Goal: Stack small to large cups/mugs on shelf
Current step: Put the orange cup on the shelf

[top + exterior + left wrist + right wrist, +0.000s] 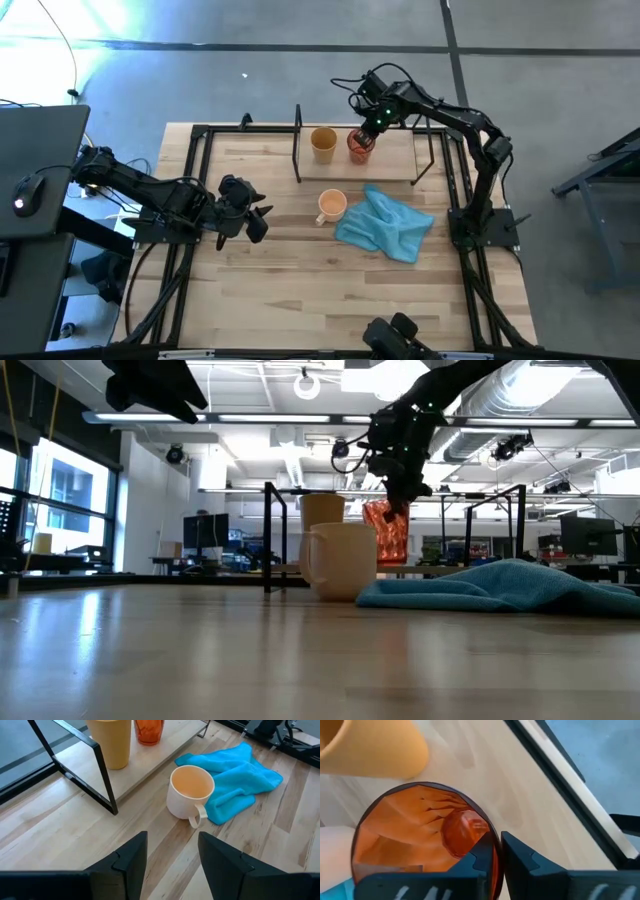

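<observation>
The red patterned cup point(360, 147) is on the shelf point(398, 165), a black rod rack with a light wooden board, beside the mustard-yellow cup point(323, 143), which stands on the board. My right gripper point(367, 133) is over the red cup and shut on it. The light orange mug point(332, 205) stands upright on the table in front of the shelf, handle toward the near edge. My left gripper point(256, 216) hovers open over the table's left part, away from the cups; its wrist view shows the mug point(190, 790) ahead of it. My right gripper point(497, 847) holds the red cup by its rim point(496, 862). One finger point(477, 860) is inside the cup and one point(522, 862) outside, coming from above and pointing down. The cup point(386, 532) stays about upright at board level; whether its base rests there I cannot tell.
A crumpled blue cloth point(387, 226) lies on the table right of the mug, touching it. The shelf's upright black rods point(298, 142) rise at its left and right ends. Bare wooden table point(290, 290) stretches toward the near edge.
</observation>
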### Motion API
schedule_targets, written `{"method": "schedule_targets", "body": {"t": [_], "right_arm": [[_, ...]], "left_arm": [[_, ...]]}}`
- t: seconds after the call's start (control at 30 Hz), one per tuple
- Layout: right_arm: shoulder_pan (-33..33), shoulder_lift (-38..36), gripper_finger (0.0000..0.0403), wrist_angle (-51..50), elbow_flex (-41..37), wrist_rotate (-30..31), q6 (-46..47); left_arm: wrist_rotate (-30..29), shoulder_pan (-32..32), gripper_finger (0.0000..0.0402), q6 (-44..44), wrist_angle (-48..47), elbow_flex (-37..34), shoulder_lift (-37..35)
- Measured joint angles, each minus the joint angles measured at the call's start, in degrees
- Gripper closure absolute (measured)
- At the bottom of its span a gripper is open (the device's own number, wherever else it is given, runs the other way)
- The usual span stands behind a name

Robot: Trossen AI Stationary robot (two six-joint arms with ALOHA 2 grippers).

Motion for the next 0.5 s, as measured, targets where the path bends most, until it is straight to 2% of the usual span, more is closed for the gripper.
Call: {"method": "schedule_targets", "body": {"t": [0.5], "right_arm": [[-0.22, 0.59, 0.0371, -0.68, 0.0, -0.14, -1.03]], "left_arm": [[0.04, 0.0, 0.0236, -0.02, -0.26, 0.0, 0.0]]}}
